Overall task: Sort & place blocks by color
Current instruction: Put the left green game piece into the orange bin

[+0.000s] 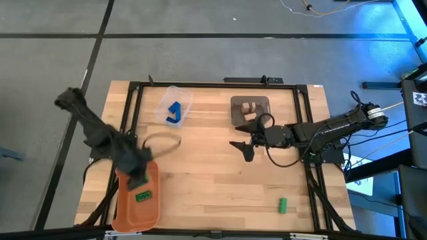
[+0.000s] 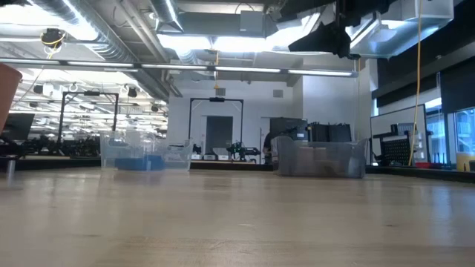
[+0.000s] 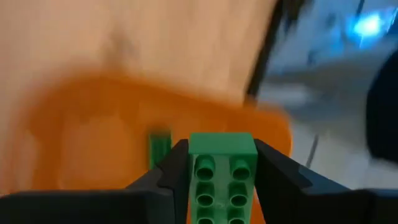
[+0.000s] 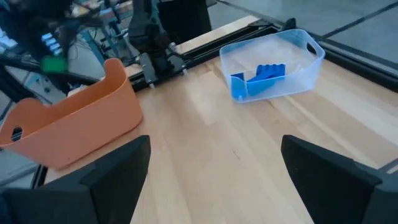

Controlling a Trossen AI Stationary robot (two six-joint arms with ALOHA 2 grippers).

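The left gripper point(image 3: 221, 186) is clamping a green block point(image 3: 221, 177) between its two dark fingers point(image 3: 165, 180), studs facing the wrist camera, and is hanging over the orange tray point(image 1: 127, 217) at the table's front left corner. In the high view the left gripper point(image 1: 137, 175) is sitting above the tray's far end. Another green block point(image 1: 143, 197) is lying on the tray floor, just beyond the gripper toward the front; the left wrist view is showing it as a green edge point(image 3: 160, 149) past the held one.

The right gripper point(image 1: 244, 149) is hovering over the bare middle of the table point(image 1: 213, 173) with its fingers point(image 4: 121, 168) spread wide and nothing between them. Its arm is reaching in from the right edge.

Just behind it, a grey bin point(image 1: 250, 110) at the back of the table is holding pale tan blocks point(image 1: 249, 108). To the left of that, a clear tub point(image 1: 175, 105) is holding blue blocks point(image 1: 175, 113); the right wrist view is showing the same tub point(image 4: 273, 65) with the blue blocks point(image 4: 261, 78) inside, and the orange tray point(image 4: 74, 121) well apart from it.

One more green block point(image 1: 283, 205) is lying alone on the table near the front right, well away from both grippers.
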